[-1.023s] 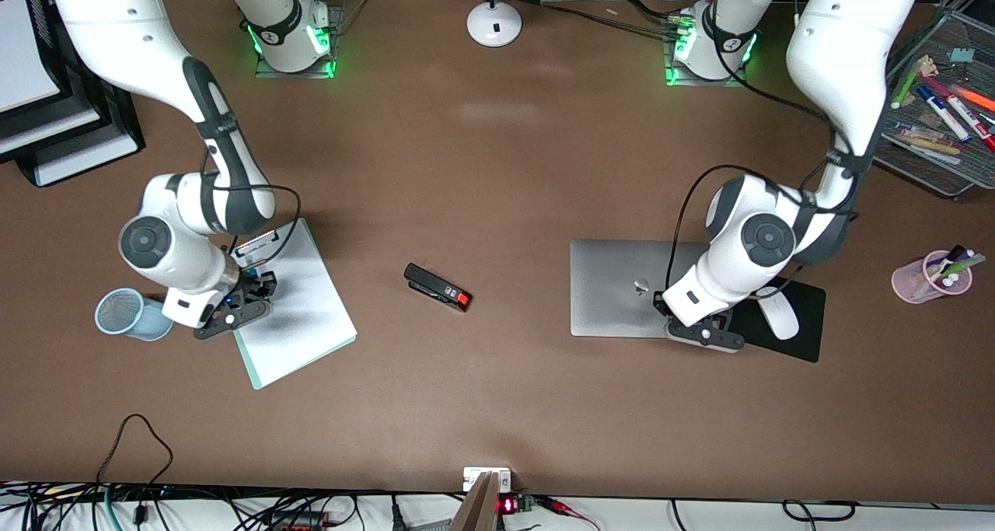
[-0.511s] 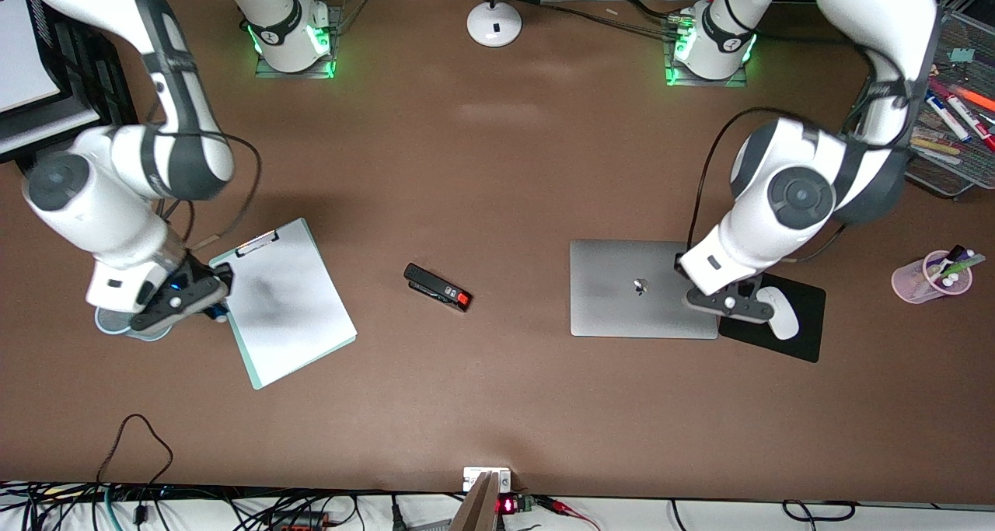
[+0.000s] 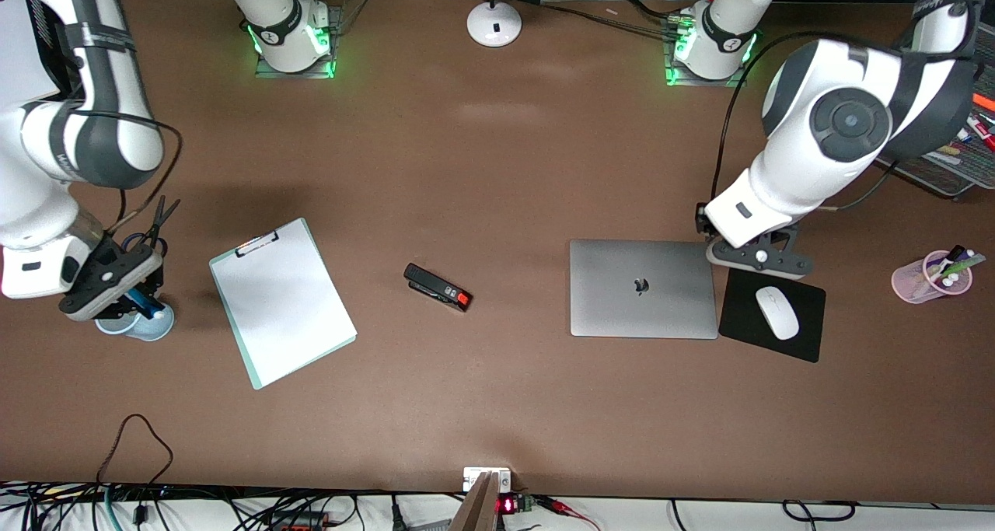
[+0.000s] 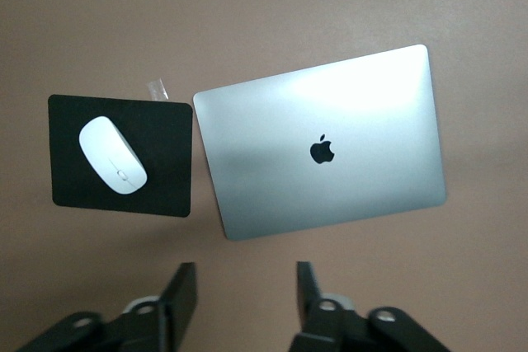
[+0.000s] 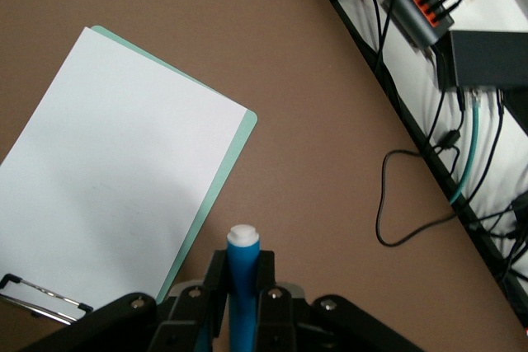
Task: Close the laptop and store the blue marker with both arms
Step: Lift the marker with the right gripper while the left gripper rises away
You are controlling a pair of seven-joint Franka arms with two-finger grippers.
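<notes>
Clearly the right hand (image 5: pixel 241 307), low at the frame's left edge in the front view, is pinching the marker (image 5: pixel 242 274) between closed fingers, white tip poking out past them. It is hanging over the mesh cup (image 3: pixel 148 327), with the clipboard (image 3: pixel 281 301) just beside. I judge the marker to be light, stiff and smooth, likely to slip or swivel, so a grip on the mid-barrel is suiting it best, with the cup's mouth directly below before any release. The left hand (image 4: pixel 243 302), at the right of the front view, is standing open and empty above the counter (image 3: pixel 497 165), by the upper corners of the laptop (image 3: pixel 643 288) and mouse pad (image 3: pixel 773 316). That laptop is lying shut and flat, right of centre: rigid, heavier, with a slick lid.
</notes>
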